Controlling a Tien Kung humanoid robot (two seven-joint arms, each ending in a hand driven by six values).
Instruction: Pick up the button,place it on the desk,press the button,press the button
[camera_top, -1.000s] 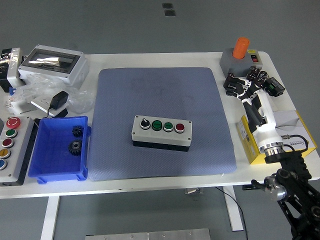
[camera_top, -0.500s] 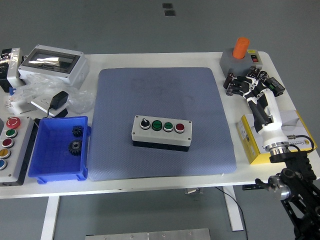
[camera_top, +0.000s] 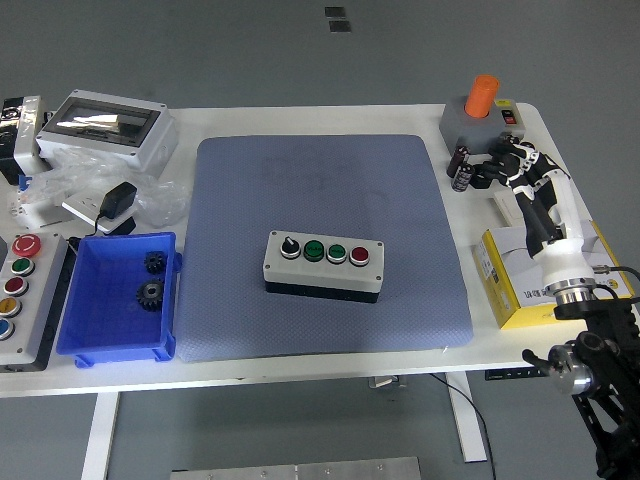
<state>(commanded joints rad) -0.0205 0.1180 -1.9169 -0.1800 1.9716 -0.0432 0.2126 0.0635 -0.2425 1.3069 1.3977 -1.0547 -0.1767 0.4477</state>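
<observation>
Your right robot hand (camera_top: 490, 167) sits at the far right of the worktop (camera_top: 330, 120), its fingers (camera_top: 462, 166) loosely curled and pointing left with nothing in their grasp. The white forearm runs back from it toward the lower right corner, passing over a yellow box (camera_top: 510, 285) that lies at the worktop's right edge. Just beyond the hand you see a grey base with an orange cylinder (camera_top: 482, 95) standing upright on it. The left arm does not show in this view.

The button box (camera_top: 323, 264) lies well apart from the hand, near the middle of the blue mat (camera_top: 325, 180), toward its near half. It is a grey box on a black base, and along its top you can make out a black knob, two green buttons and a red button in a row.

To the left of the mat, a blue bin (camera_top: 75, 320) holds two dark gears (camera_top: 150, 293). Left of the bin, at the picture's edge, lies a second panel of coloured buttons (camera_top: 15, 285). Behind the bin are a black adapter (camera_top: 120, 200) on crumpled clear plastic and a grey enclosure with a clear lid (camera_top: 105, 128).
</observation>
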